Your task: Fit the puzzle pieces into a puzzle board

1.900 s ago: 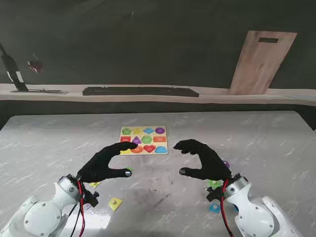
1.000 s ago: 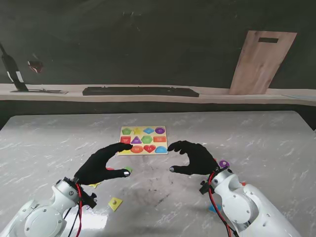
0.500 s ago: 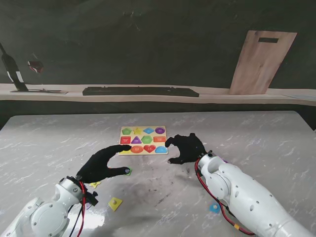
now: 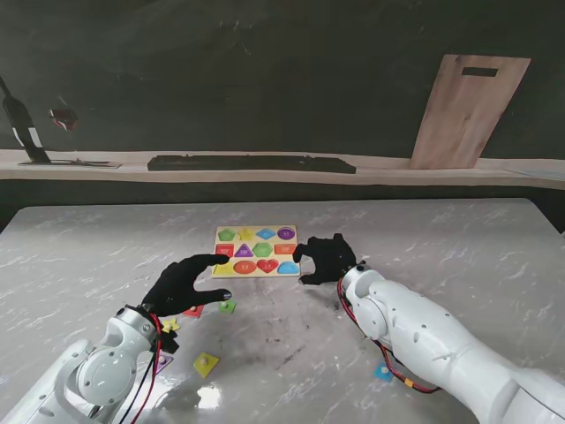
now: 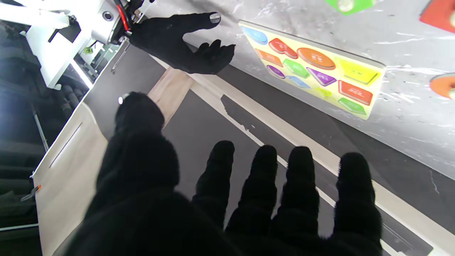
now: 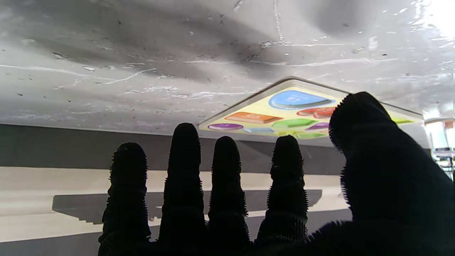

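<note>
Puzzle board (image 4: 257, 251) lies mid-table, farther from me than both hands; my right hand (image 4: 325, 259) hovers at its right edge, fingers spread and empty, and my left hand (image 4: 181, 286) is equally empty near the loose pieces (image 4: 206, 363); next I judge I must grasp one

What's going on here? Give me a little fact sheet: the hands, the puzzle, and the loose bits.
left hand: open, holds nothing, near the board's near-left corner
right hand: open, holds nothing, at the board's right edge
puzzle board: flat on the table, twelve coloured shapes showing
loose pieces: green piece, red piece, two yellow pieces, purple piece, blue piece, all nearer to me than the board
contact with board: none
</note>
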Controlling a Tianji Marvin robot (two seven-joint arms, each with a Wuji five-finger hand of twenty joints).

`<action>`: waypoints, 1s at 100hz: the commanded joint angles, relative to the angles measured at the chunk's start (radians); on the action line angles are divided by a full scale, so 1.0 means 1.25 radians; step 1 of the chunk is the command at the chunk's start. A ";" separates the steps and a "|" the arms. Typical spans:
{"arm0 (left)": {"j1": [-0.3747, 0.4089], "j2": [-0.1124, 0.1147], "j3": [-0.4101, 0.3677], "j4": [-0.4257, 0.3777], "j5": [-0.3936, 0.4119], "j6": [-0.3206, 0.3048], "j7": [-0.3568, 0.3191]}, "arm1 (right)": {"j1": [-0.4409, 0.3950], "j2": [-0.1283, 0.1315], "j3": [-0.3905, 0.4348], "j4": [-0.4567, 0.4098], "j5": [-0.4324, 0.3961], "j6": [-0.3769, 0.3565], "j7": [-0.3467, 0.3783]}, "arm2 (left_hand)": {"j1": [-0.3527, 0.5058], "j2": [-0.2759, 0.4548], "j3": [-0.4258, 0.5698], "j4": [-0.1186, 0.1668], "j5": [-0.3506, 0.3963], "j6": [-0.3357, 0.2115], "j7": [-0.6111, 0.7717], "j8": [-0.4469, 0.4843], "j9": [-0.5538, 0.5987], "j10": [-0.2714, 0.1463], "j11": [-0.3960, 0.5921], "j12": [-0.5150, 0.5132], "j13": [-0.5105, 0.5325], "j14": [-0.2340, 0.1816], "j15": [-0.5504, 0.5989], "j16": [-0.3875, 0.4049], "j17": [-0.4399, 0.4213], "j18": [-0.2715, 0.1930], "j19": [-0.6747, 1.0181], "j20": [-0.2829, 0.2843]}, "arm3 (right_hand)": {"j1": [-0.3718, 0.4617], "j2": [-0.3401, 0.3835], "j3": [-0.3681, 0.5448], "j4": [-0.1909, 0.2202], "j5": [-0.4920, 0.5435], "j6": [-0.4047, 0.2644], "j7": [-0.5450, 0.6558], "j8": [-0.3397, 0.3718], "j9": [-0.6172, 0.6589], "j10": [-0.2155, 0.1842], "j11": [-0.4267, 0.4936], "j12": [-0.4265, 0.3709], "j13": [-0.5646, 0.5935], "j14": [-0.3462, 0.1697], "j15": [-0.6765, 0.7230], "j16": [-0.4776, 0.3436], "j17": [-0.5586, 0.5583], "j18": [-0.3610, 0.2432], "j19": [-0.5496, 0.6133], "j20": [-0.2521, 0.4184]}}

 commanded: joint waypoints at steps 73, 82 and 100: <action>-0.426 -0.025 0.325 0.409 0.128 0.158 0.113 | 0.086 -0.116 -0.153 0.201 0.081 -0.001 0.003 | 0.002 0.011 0.352 0.024 -0.041 0.026 0.121 -0.008 -0.044 -0.005 0.128 0.061 -0.050 -0.038 0.176 0.097 -0.031 -0.109 0.225 0.076 | 0.201 0.177 -0.199 0.023 0.100 0.033 0.177 -0.224 -0.064 0.055 0.041 0.008 -0.086 0.008 0.076 0.007 -0.047 -0.024 0.091 -0.019; -0.474 -0.037 0.379 0.466 0.111 0.175 0.124 | 0.082 -0.116 -0.145 0.199 0.089 0.005 0.012 | 0.007 0.007 0.368 0.025 -0.041 0.024 0.133 -0.010 -0.042 -0.009 0.158 0.092 -0.055 -0.041 0.192 0.107 -0.031 -0.109 0.237 0.074 | 0.209 0.180 -0.204 0.025 0.130 0.042 0.185 -0.224 -0.060 0.056 0.042 0.008 -0.086 0.011 0.078 0.007 -0.048 -0.024 0.093 -0.018; -0.552 -0.048 0.486 0.553 0.111 0.201 0.120 | 0.071 -0.107 -0.132 0.185 0.089 0.007 0.016 | -0.021 -0.045 0.424 0.020 -0.027 0.023 0.157 -0.011 -0.050 -0.017 0.208 0.174 -0.070 -0.044 0.203 0.114 -0.037 -0.107 0.247 0.064 | 0.213 0.180 -0.210 0.026 0.168 0.031 0.200 -0.219 -0.049 0.054 0.043 0.008 -0.082 0.011 0.080 0.007 -0.046 -0.023 0.096 -0.017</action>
